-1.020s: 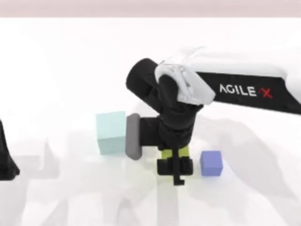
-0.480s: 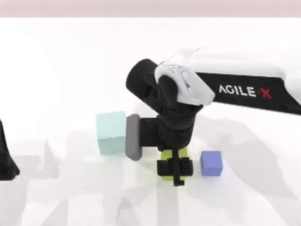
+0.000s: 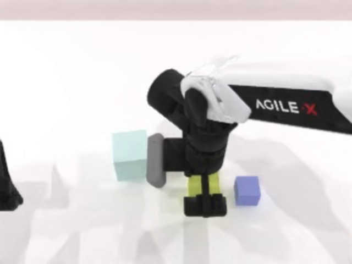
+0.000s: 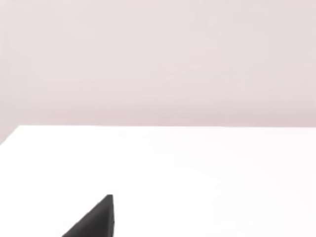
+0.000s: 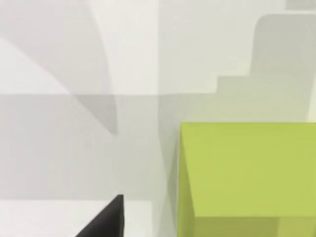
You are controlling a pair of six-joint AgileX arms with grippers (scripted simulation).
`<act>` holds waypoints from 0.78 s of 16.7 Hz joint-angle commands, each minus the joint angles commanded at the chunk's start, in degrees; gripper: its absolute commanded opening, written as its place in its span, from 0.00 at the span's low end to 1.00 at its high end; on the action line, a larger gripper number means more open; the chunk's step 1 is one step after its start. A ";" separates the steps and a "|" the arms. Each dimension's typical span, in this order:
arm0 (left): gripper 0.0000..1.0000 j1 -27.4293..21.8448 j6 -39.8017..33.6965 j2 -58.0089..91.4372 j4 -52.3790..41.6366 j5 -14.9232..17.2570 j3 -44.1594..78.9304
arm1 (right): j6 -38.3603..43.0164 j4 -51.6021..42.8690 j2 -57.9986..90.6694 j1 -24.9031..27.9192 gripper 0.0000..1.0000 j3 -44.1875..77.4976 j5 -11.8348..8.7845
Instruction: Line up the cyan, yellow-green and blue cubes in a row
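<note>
The pale cyan cube (image 3: 130, 154), the yellow-green cube (image 3: 193, 184) and the small blue cube (image 3: 247, 190) stand on the white table in a rough left-to-right row. My right gripper (image 3: 204, 206) hangs over the yellow-green cube and hides most of its top. It is open. In the right wrist view the yellow-green cube (image 5: 247, 168) rests on the table, and a strip of bare table separates it from my one visible fingertip (image 5: 109, 217). My left arm (image 3: 7, 190) is parked at the table's left edge, with one dark fingertip (image 4: 101, 217) over bare table.
The white table (image 3: 66, 99) ends at a pale wall along the far side. The right arm's black wrist and a grey rounded part (image 3: 155, 160) sit close beside the cyan cube's right face.
The right gripper's black fingers have spread and shifted slightly toward the table's near side, uncovering more of the yellow-green cube. The cyan and blue cubes and the left arm have not moved.
</note>
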 joint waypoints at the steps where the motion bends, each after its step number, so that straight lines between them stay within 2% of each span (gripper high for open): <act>1: 1.00 0.00 0.00 0.00 0.00 0.00 0.00 | 0.00 0.00 0.00 0.00 1.00 0.00 0.00; 6: 1.00 0.00 0.00 0.00 0.00 0.00 0.00 | 0.00 -1.01 -0.19 -0.05 1.00 0.91 -0.01; 13: 1.00 0.00 0.00 0.00 0.00 0.00 0.00 | -0.25 -13.82 -3.57 0.35 1.00 10.11 -0.05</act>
